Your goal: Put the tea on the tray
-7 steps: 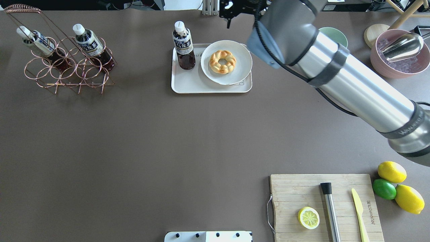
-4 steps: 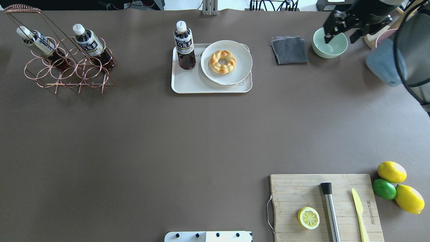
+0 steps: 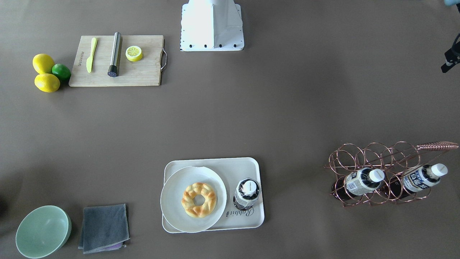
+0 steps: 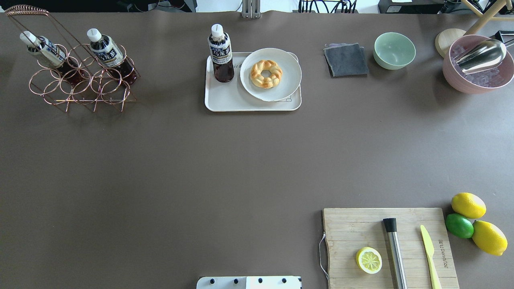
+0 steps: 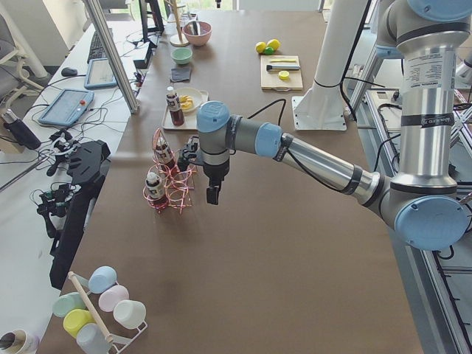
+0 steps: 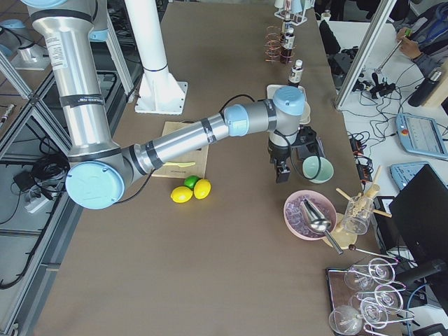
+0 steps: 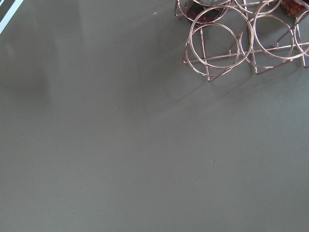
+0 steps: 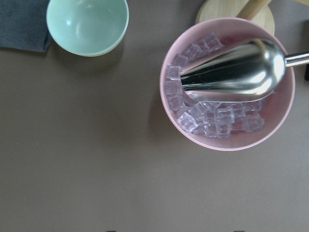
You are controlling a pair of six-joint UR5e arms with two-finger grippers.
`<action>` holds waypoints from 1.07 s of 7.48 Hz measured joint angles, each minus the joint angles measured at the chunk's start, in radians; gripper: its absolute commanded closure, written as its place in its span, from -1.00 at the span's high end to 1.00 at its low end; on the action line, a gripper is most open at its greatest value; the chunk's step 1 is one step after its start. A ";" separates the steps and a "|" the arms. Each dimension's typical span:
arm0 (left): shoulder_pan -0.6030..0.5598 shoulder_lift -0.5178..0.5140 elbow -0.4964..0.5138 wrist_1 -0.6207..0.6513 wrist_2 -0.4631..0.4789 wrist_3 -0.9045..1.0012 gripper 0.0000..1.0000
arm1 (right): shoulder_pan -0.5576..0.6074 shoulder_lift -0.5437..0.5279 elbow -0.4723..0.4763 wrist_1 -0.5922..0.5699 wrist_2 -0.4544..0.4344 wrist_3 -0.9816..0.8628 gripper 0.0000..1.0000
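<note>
One tea bottle [image 4: 220, 54] stands upright on the left part of the cream tray [image 4: 233, 100], apart from both grippers; it also shows in the front view [image 3: 247, 194] on the tray [image 3: 248, 166]. My right gripper [image 6: 282, 171] hangs above the table between the green bowl and the pink bowl. Its two dark fingertips [image 8: 110, 231] sit wide apart at the right wrist view's bottom edge, with nothing between them. My left gripper [image 5: 212, 193] hangs beside the wire rack. It is open.
A copper wire rack [image 4: 80, 84] holds two more tea bottles [image 4: 105, 50]. A round plate [image 4: 281, 86] with a doughnut [image 4: 266, 73] shares the tray. A grey cloth [image 4: 346, 60], green bowl [image 4: 394, 50], pink ice bowl [image 4: 478, 82], cutting board [image 4: 353, 224] and lemons [image 4: 468, 205] lie to the right.
My right arm has pulled away from above the tray to the right and gone out of the overhead view. The tea bottle stays upright on the tray.
</note>
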 measured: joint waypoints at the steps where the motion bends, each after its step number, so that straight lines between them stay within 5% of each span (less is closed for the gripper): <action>1: 0.000 -0.002 0.000 0.000 0.001 -0.027 0.95 | 0.075 -0.033 -0.047 -0.004 0.011 -0.135 0.99; 4: -0.002 0.002 -0.001 -0.024 0.010 -0.055 0.94 | 0.193 -0.105 -0.106 -0.005 -0.009 -0.331 0.99; 8: -0.024 0.140 0.010 -0.277 0.012 -0.047 0.94 | 0.217 -0.108 -0.128 -0.006 -0.033 -0.371 0.99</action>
